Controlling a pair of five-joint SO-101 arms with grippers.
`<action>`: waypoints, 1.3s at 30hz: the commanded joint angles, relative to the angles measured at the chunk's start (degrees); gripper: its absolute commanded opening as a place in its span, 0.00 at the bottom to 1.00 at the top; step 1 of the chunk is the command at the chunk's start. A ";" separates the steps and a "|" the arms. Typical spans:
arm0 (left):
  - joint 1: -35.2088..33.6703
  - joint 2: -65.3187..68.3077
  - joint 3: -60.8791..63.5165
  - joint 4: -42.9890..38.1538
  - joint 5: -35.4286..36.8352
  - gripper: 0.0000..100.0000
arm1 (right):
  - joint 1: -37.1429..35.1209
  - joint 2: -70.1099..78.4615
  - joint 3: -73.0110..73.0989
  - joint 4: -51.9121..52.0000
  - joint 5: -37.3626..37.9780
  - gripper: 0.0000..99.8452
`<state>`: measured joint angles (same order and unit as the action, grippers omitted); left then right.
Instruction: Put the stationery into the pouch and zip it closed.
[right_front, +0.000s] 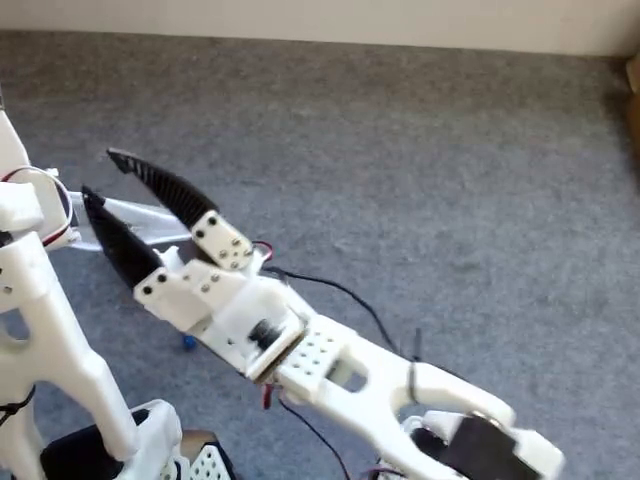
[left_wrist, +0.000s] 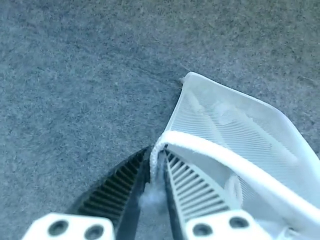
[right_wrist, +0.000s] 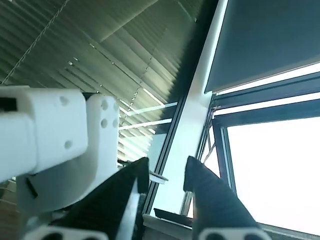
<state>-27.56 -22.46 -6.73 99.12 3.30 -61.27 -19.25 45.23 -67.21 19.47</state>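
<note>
A white mesh pouch (left_wrist: 235, 125) hangs over grey carpet, and my left gripper (left_wrist: 156, 152) is shut on its thick white rim. In the high view a pale strip of the pouch (right_front: 140, 222) shows behind the black fingers of my right gripper (right_front: 98, 174). That gripper stands open at the left, on an arm coming from the lower right. In the right wrist view the right gripper (right_wrist: 167, 162) points up at a ceiling and a window, with nothing between its fingers. A small blue bit (right_front: 187, 342) lies on the carpet under the right arm.
The left arm's white body (right_front: 40, 300) rises at the left edge, close to the right gripper, and shows as a white block (right_wrist: 55, 135) in the right wrist view. Bare grey carpet (right_front: 420, 150) stretches to the back and right.
</note>
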 joint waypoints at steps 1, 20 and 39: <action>-1.80 -0.48 -0.40 -0.26 1.49 0.01 | 3.21 -12.18 0.04 17.01 -8.18 0.11; -13.49 -18.42 12.44 -6.15 1.58 0.01 | 16.13 -11.03 -44.00 104.57 -23.30 0.12; -18.59 -16.48 20.44 -12.31 1.41 0.01 | 17.01 13.14 -45.85 127.08 -41.67 0.12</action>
<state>-45.23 -39.60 12.53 88.92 4.18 -45.36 -8.44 0.22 59.65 -18.59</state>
